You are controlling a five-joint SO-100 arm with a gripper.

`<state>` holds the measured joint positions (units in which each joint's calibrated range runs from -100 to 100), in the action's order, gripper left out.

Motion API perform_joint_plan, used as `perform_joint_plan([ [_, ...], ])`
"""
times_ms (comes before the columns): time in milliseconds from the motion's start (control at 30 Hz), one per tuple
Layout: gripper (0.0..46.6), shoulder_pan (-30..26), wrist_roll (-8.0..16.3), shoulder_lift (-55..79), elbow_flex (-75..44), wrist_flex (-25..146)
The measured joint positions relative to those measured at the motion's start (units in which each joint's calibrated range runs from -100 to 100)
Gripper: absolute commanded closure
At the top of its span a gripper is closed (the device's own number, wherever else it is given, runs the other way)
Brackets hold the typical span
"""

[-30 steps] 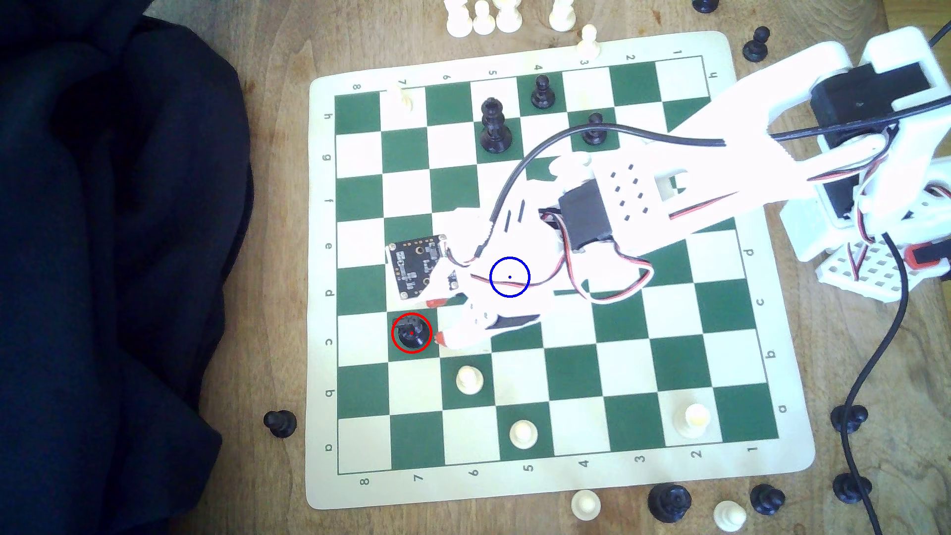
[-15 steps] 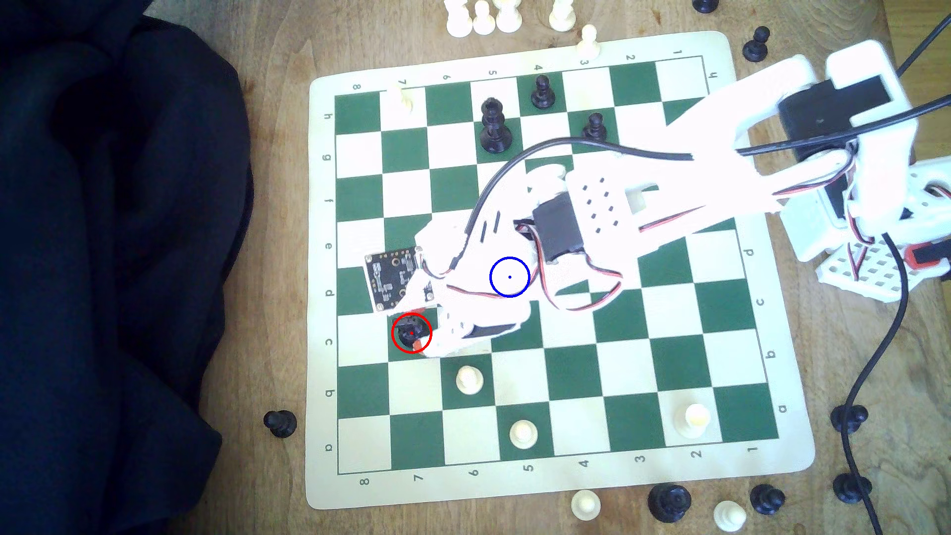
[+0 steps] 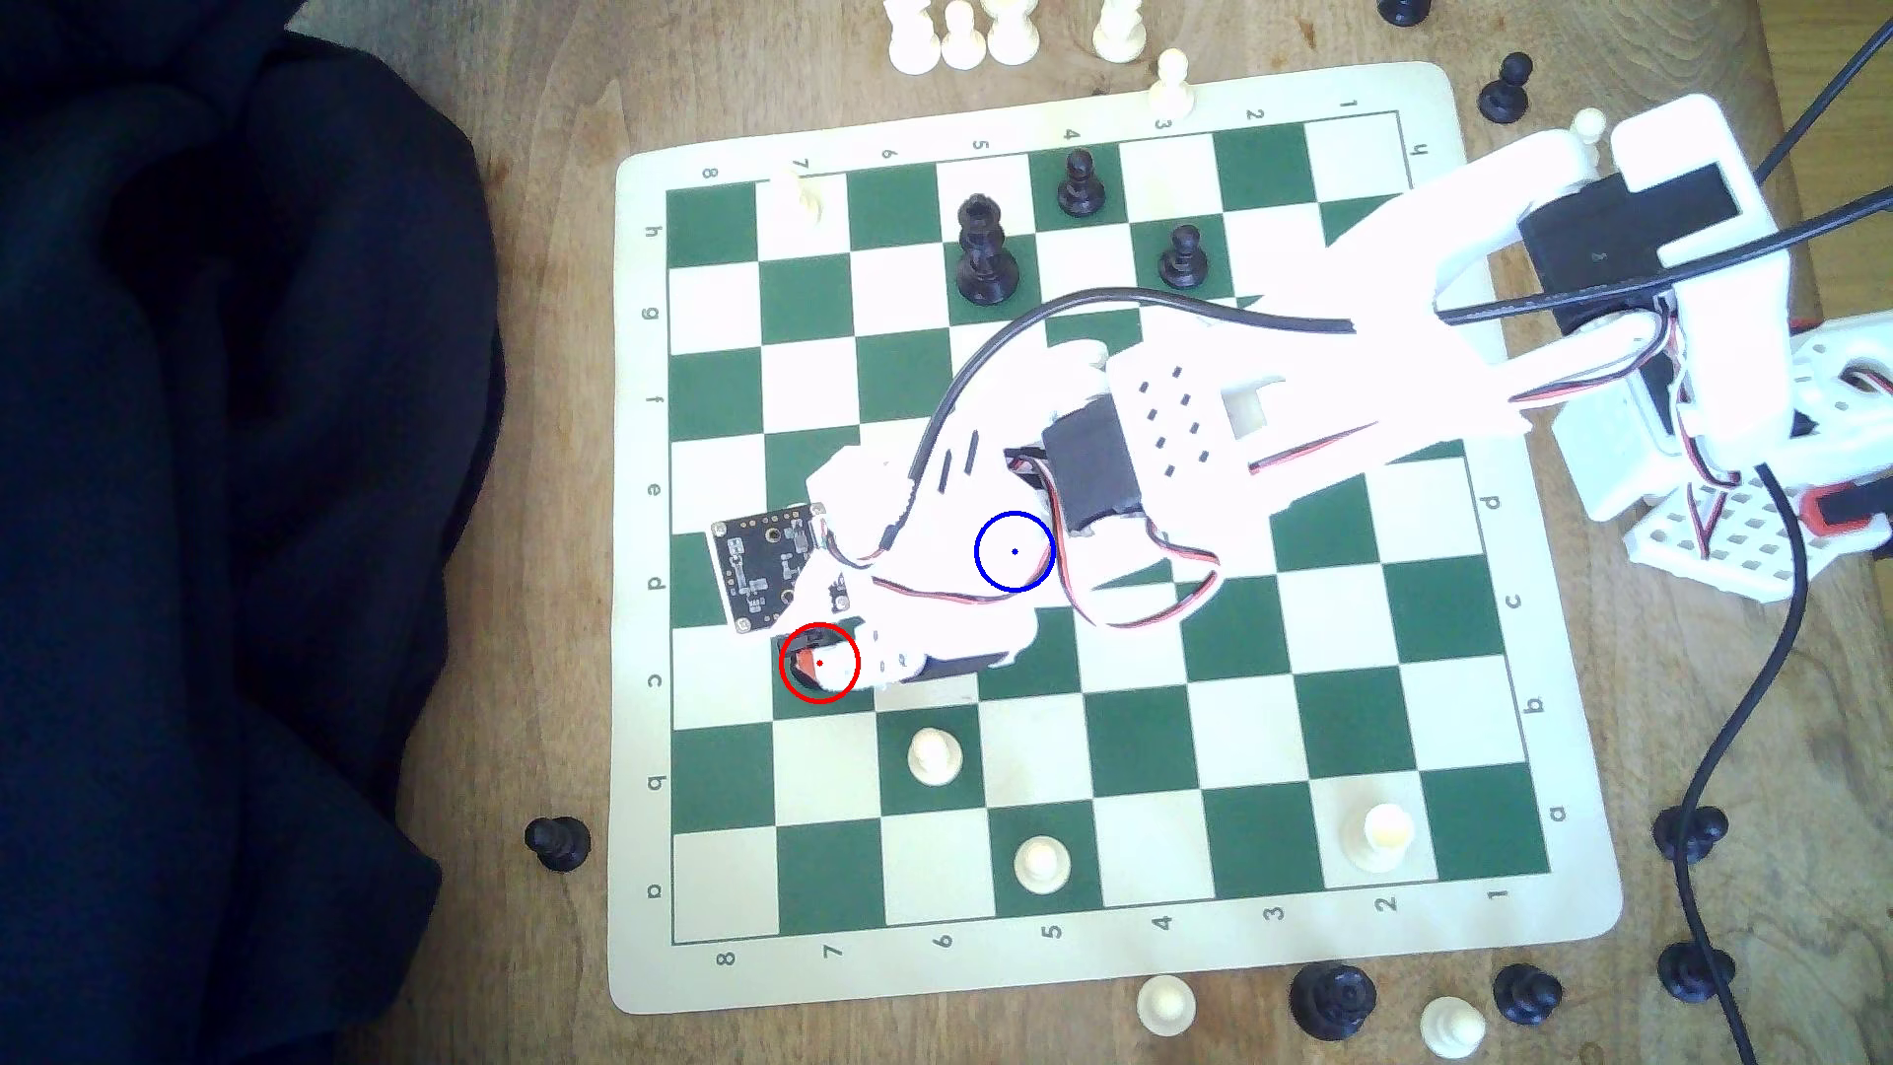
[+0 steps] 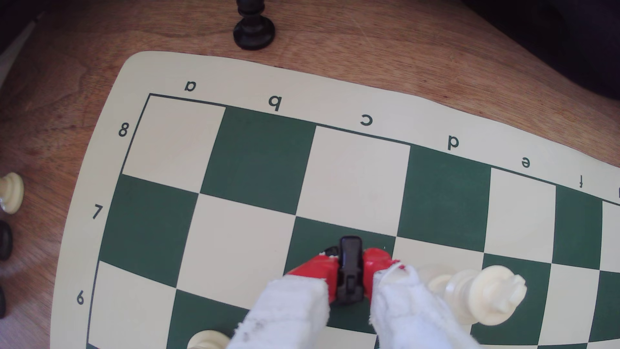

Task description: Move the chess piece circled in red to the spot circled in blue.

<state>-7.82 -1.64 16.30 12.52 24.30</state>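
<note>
Tool (image 3: 819,661) now over green-white board (image 3: 1222,583)

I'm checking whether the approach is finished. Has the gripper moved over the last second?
Yes. The gripper slid toward the exterior view's left, from beside the red ring to over it, red fingertips now flanking the chess piece.

The white arm (image 3: 1280,410) reaches in from the exterior view's right, stretched low and slanting toward that view's lower left. Its claw (image 4: 349,271) points downward, the two red-tipped, white-wrapped fingers (image 4: 315,271) drawn close together, pressing either side of the black chess piece (image 4: 350,268) between them.
</note>
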Motion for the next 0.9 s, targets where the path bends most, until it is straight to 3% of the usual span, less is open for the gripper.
perform_joint_plan([
  [200, 46.3, 0.0, 0.7, -1.8, -1.4, 4.3],
  [433, 46.3, -0.7, 2.4, -16.7, -3.4, 15.0],
  [633, 46.3, -1.7, 2.5, -37.5, 15.8, 16.1],
  [700, 46.3, -1.1, 2.5, -46.3, 28.0, 15.8],
  [900, 46.2, 0.7, 2.5, -53.5, 43.7, 9.3],
])
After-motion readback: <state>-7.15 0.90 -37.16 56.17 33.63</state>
